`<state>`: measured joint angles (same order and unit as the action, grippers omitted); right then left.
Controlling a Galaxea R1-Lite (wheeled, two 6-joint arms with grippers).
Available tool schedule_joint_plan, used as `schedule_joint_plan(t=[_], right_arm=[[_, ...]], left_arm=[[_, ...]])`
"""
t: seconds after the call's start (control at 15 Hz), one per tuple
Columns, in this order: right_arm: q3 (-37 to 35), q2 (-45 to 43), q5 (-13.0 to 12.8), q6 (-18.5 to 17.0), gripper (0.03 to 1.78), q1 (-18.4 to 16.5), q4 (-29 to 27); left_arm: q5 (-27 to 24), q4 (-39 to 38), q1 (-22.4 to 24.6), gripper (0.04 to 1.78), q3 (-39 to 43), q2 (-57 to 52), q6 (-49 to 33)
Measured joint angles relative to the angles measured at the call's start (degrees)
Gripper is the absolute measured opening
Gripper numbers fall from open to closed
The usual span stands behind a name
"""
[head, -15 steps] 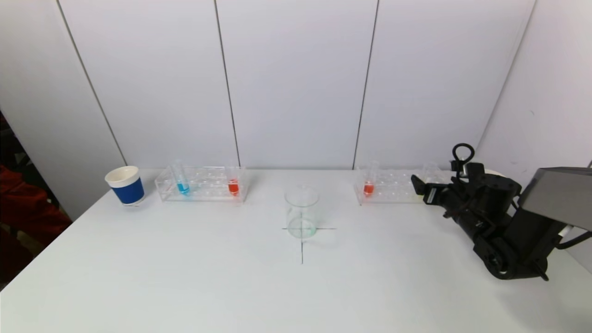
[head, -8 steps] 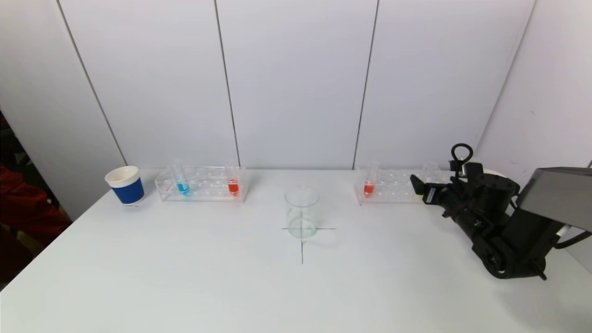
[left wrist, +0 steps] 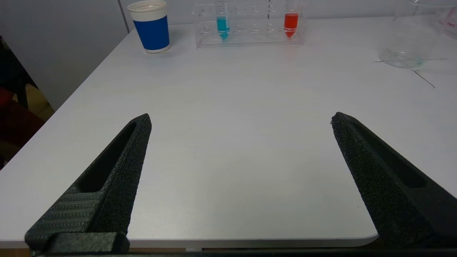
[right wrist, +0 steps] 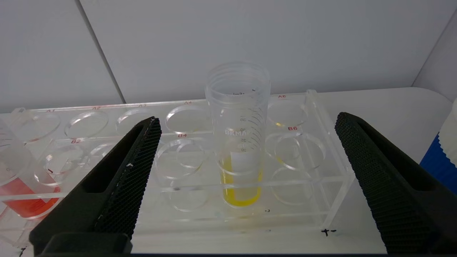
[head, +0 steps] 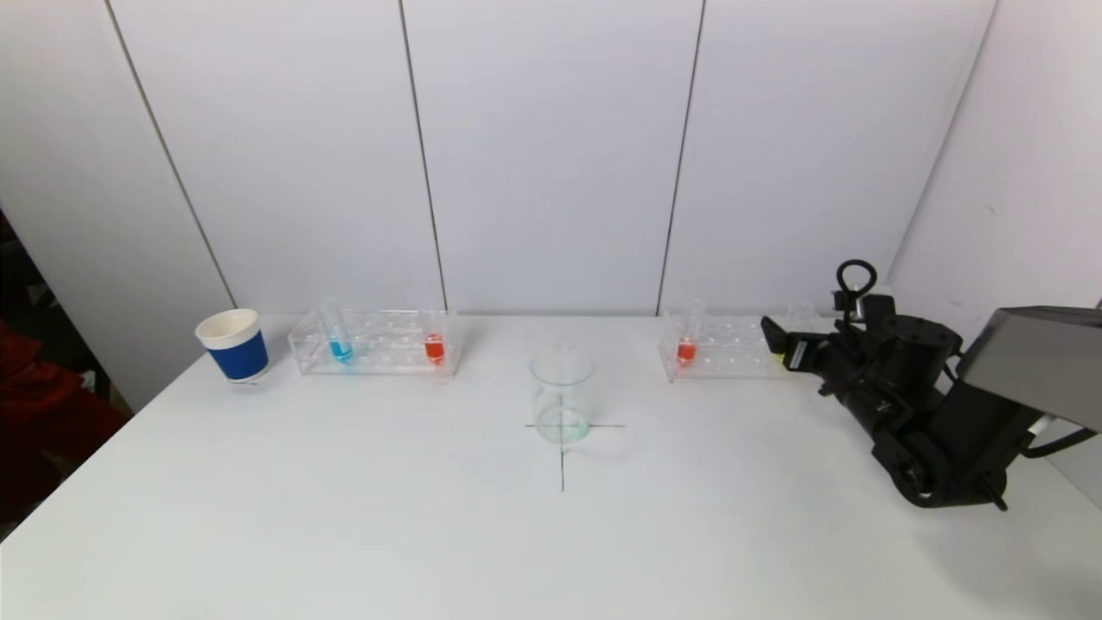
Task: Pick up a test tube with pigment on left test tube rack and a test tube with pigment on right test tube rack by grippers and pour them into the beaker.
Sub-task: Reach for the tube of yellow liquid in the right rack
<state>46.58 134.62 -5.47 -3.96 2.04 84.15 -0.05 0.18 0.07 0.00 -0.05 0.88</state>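
The left rack (head: 376, 343) holds a blue-pigment tube (head: 338, 340) and a red-pigment tube (head: 435, 343). The right rack (head: 723, 349) holds a red-pigment tube (head: 686, 344) and, in the right wrist view, a yellow-pigment tube (right wrist: 238, 142) standing upright near the rack's end. The clear beaker (head: 561, 394) stands at the table's middle on a drawn cross. My right gripper (head: 779, 344) is open, just short of the right rack, its jaws (right wrist: 248, 117) spread either side of the yellow tube without touching it. My left gripper (left wrist: 241, 116) is open and empty over the table's near edge, outside the head view.
A blue paper cup (head: 232, 344) stands left of the left rack. Another blue cup (right wrist: 442, 164) stands just past the right rack's end. White wall panels close the back and right sides. The right arm's body (head: 938, 430) lies over the table's right part.
My right gripper has moved slightly forward and left, closer to the right rack. The tubes, beaker and cup have not moved.
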Motion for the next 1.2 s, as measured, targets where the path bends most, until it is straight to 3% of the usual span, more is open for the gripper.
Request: schedule_joint_plan(t=[1.2], right_arm=[[7.0, 2.8, -0.2, 0.4, 1.77, 0.3, -3.3]], left_arm=[[0.0, 0.0, 0.0, 1.76, 0.0, 0.0, 0.0]])
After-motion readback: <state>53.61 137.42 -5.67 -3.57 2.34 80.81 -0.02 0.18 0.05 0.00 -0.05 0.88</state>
